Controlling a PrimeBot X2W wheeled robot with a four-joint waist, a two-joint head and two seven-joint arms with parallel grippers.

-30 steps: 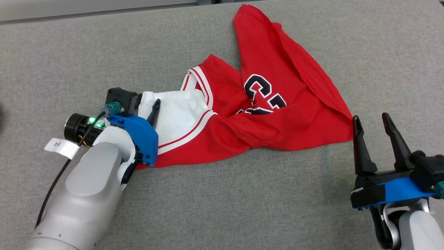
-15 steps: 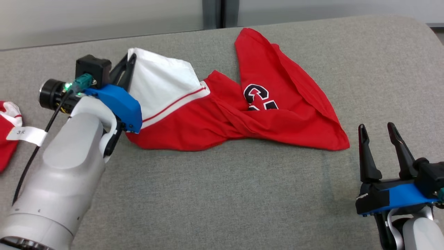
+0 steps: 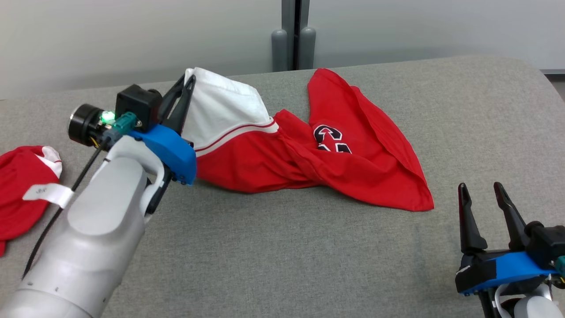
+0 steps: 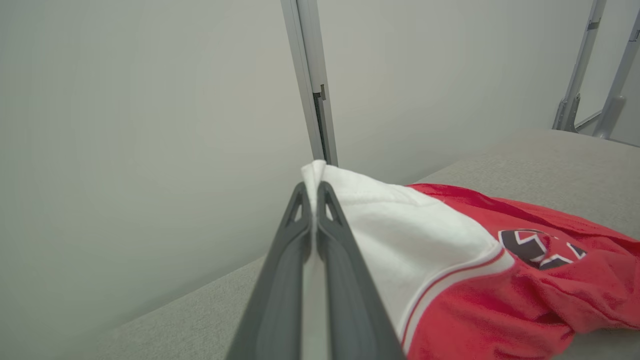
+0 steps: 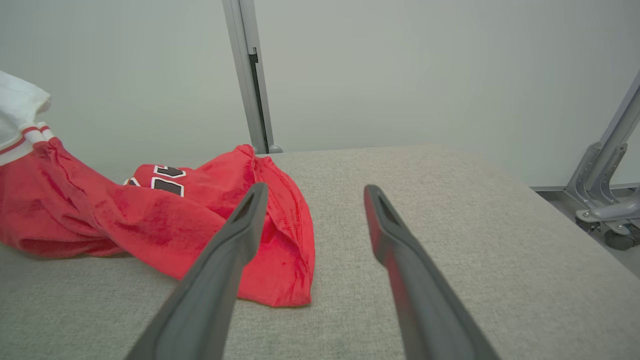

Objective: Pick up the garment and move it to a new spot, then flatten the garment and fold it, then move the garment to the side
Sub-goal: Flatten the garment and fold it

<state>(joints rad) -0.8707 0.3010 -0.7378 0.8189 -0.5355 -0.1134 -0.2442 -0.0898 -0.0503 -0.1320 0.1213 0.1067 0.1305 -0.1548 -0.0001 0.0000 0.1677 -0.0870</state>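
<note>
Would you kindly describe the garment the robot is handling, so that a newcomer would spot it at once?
On the grey padded table, look to the middle, near the far edge, where a crumpled red jersey with black lettering lies. Unlike the other red cloth lying far to the robot's left, its white end is pinched and raised by the left tool.

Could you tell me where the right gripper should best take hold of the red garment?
The garment is probably best pinched at its flat pointed corner, nearest the right gripper, approached low from the robot's right; the left gripper holds the white end.
</note>
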